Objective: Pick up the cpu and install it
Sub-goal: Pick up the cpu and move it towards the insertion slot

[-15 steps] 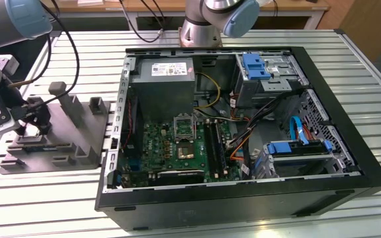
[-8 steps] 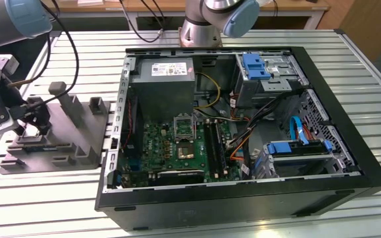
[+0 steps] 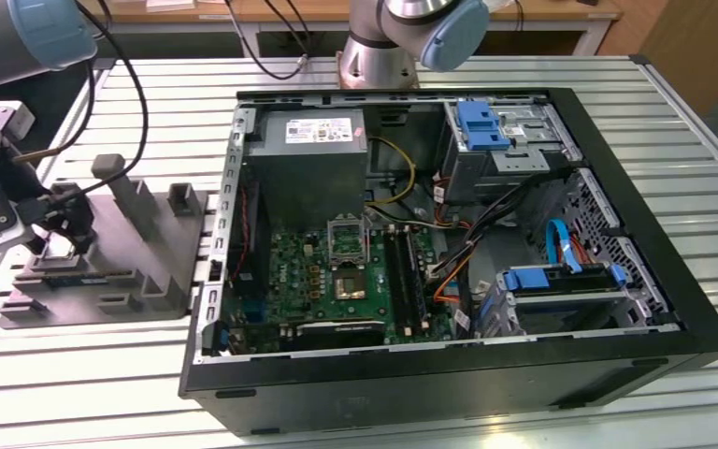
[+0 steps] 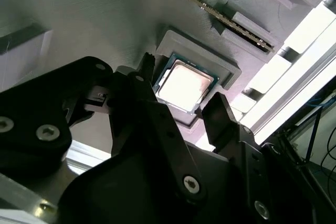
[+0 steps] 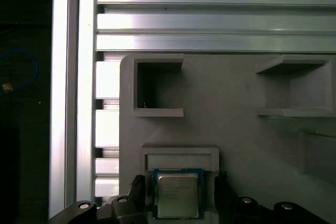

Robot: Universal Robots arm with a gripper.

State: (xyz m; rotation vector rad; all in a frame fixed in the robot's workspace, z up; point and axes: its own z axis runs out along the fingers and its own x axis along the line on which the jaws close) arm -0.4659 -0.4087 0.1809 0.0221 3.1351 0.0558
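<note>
we see the cpu (image 5: 178, 193) lying flat in a square pocket of the grey tray (image 5: 231, 135) on the table (image 3: 85, 374); the pincer (image 4: 182, 88) hangs over it, spread, a finger on each side.

The black gripper (image 4: 181, 84) hangs over the grey tray (image 4: 94, 19), its two fingers (image 4: 218, 114) spread to either side of the cpu (image 4: 185, 85). The chip lies flat in a raised square pocket (image 4: 231, 72). A thin strip (image 4: 210, 10) stands in a slot nearby.
</note>
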